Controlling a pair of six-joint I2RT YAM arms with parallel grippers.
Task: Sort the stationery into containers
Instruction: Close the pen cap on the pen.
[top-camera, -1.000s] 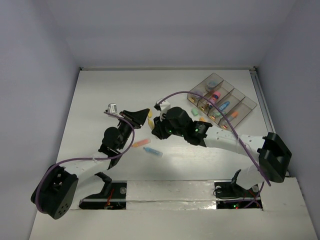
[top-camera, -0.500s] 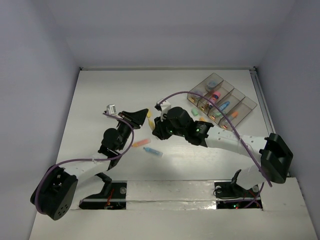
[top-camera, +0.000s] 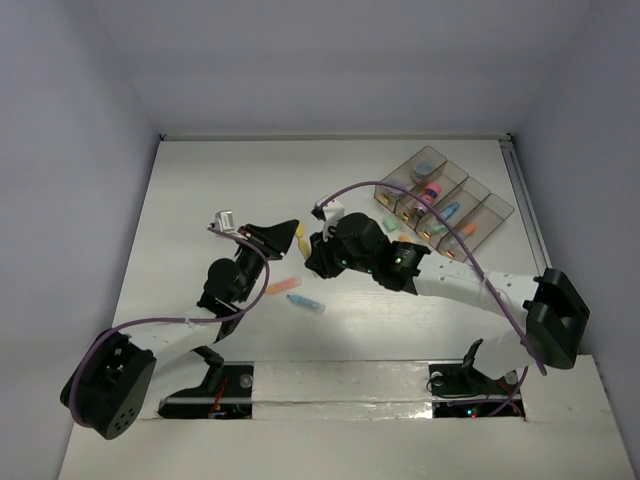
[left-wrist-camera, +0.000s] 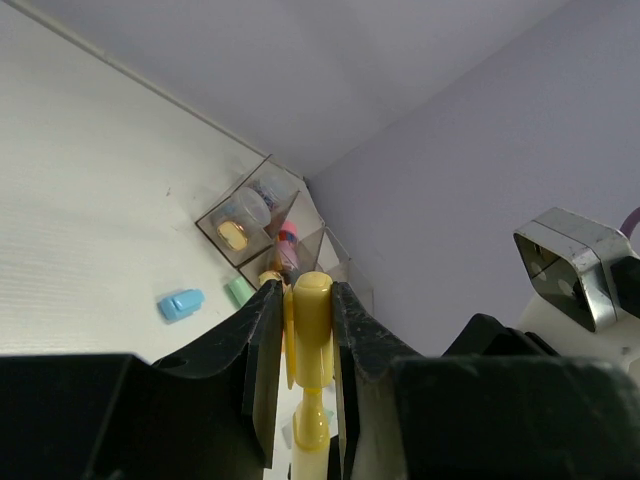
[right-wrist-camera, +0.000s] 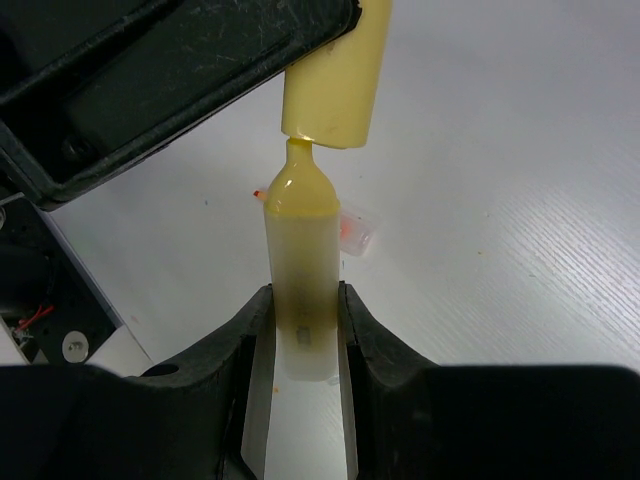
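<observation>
Left fingers (left-wrist-camera: 274, 318): clamped on the yellow cap (left-wrist-camera: 312, 335), one finger on each side, above the tabletop (top-camera: 220, 180).
Right fingers (right-wrist-camera: 257, 328): narrowly parted and gripping the yellow marker body (right-wrist-camera: 300, 255), its tip pointing at the cap.
Cap and body: in line; the body's tip just meets the cap's open end, with the cap not pushed on.
Where they meet: left of the divided tray (top-camera: 497, 206), near it but not over it.
Tray contents: a clear tub (top-camera: 424, 170), a pink marker (top-camera: 432, 190), a blue marker (top-camera: 449, 211) and an orange marker (top-camera: 467, 230), each in its own compartment.
Beside the tray: a pale green marker (top-camera: 388, 221) lies just off its near-left end.
Loose on the tabletop: an orange-pink marker (top-camera: 283, 287) and a second blue marker (top-camera: 306, 303) lie side by side, further left of the tray and nearer the arm bases than the fingers.
</observation>
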